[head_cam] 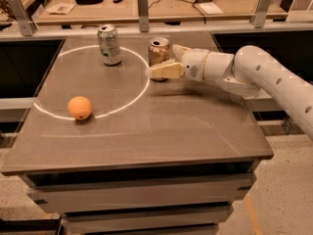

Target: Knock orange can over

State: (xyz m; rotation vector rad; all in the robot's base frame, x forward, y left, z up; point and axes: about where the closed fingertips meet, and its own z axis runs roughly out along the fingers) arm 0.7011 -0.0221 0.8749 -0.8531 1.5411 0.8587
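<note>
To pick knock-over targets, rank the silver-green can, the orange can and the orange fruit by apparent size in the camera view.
1. The silver-green can and the orange can: alike, not ranked; the gripper, in front of the orange can, hides part of its lower body.
2. The orange fruit: smallest.

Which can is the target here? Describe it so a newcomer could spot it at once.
On the grey table, follow the white circle to its far right edge, where the open gripper reaches in from the right. The orange can stands upright there; its tan-gold body sets it apart from the silver-green can on its left and the round orange fruit nearer the front.
</note>
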